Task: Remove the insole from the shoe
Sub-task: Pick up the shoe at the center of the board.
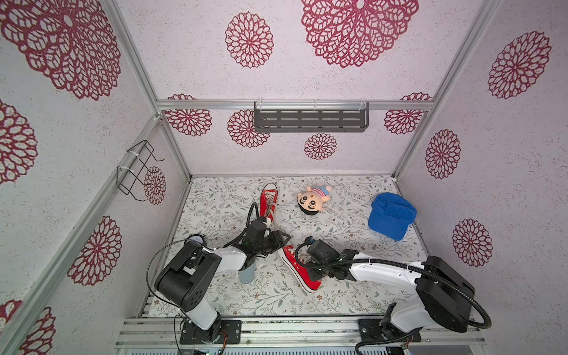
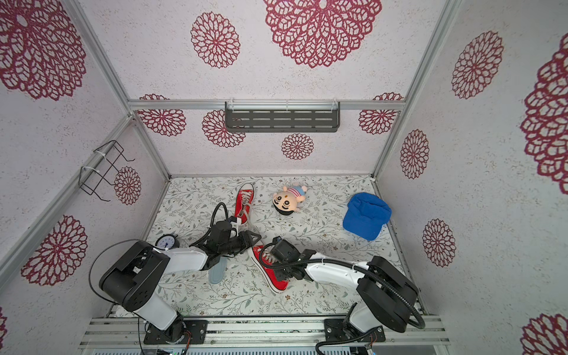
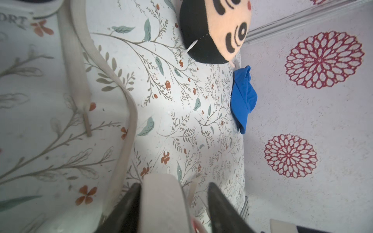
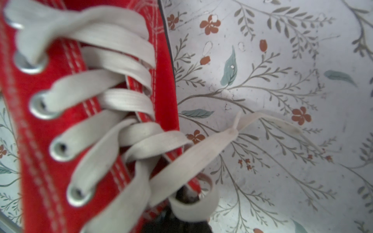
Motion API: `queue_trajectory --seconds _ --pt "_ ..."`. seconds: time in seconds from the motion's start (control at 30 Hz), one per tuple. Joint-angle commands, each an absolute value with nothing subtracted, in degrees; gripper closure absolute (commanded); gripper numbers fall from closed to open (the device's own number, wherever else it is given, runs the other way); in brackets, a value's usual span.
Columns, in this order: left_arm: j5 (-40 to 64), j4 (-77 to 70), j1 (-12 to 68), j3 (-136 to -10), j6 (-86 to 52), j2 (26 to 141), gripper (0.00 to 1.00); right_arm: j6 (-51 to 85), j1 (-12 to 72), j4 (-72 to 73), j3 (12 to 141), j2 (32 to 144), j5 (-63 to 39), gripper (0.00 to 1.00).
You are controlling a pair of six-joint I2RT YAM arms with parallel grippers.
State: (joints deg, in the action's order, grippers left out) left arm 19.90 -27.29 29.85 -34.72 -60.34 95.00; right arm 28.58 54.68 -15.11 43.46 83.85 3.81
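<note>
At the left, a pale insole [image 2: 216, 273] is being seen flat on the bench [image 1: 276, 304], already outside any shoe. Its long axis is running from 1 to 7 o'clock, and its upper end is being covered by the left arm. It is lying near the left end effector [image 1: 284, 240], at 7 o'clock from it, so the left arm is the nearer one.

This end effector is being held partly open just at the toe of the red shoe [image 1: 307, 278]. The shoe is stretching from 11 o'clock at the toe to 5 o'clock at the heel. In the left wrist view a pale piece [image 3: 163, 201] is standing between the fingers and touching only one of them. Whether it is a second insole or a part of the shoe cannot be told, and no firm hold is being shown.

More to the right, the right end effector [image 1: 321, 272] is being shown closed at the laced part of the same shoe. What is between its fingers is being hidden by the laces. The inside of the shoe is not being shown in any view.
</note>
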Motion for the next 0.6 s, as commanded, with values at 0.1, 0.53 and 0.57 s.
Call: queue_trajectory --seconds 0.1,0.53,0.57 --pt "20.8 -32.1 29.7 -34.8 -58.6 94.9 0.77 29.8 54.5 -12.4 41.7 80.3 5.7 0.89" --pt "27.9 -33.1 29.9 -34.1 -34.3 82.0 0.89 27.1 47.0 -16.4 33.4 43.6 -3.2 0.34" --pt "28.3 -33.8 29.9 -33.9 -33.7 81.6 0.89 27.7 47.0 -17.4 33.7 41.7 -3.8 0.36"
